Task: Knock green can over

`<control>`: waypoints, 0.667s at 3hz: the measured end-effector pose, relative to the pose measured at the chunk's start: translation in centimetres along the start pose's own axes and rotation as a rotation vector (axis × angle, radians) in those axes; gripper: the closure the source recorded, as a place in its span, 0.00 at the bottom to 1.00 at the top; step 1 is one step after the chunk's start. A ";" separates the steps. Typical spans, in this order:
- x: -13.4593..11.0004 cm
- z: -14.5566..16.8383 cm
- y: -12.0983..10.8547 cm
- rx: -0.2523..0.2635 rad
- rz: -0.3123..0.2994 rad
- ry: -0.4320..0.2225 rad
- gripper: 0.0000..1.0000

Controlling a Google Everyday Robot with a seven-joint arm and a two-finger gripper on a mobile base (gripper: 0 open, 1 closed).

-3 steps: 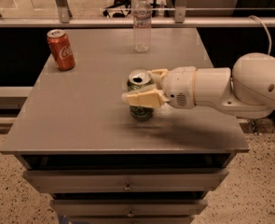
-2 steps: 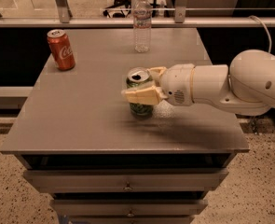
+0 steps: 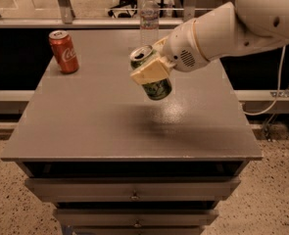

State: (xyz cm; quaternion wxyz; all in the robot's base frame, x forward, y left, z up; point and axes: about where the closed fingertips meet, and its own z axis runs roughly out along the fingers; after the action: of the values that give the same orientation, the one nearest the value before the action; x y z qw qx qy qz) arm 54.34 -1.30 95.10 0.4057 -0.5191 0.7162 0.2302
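Note:
The green can has a silver top and is tilted, its top leaning to the left. It hangs in the air above the middle of the grey table, with its shadow on the tabletop below. My gripper comes in from the upper right on a white arm and is shut on the can, one cream finger across its front.
A red cola can stands upright at the table's far left. A clear water bottle stands at the far edge, behind the gripper. The table has drawers below its front edge. A cable hangs at the right.
The green can stood on the table with the gripper around it. Now it is lifted off the tabletop and tilted, and the arm is higher.

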 end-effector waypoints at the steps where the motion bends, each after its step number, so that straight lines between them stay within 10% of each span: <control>1: 0.4 2.0 0.5 -0.068 -0.055 0.190 1.00; 2: 2.6 4.5 0.7 -0.123 -0.125 0.371 0.85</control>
State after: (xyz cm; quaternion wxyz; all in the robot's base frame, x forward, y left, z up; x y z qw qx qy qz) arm 54.90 0.89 90.32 0.2479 -0.6198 0.7297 0.1482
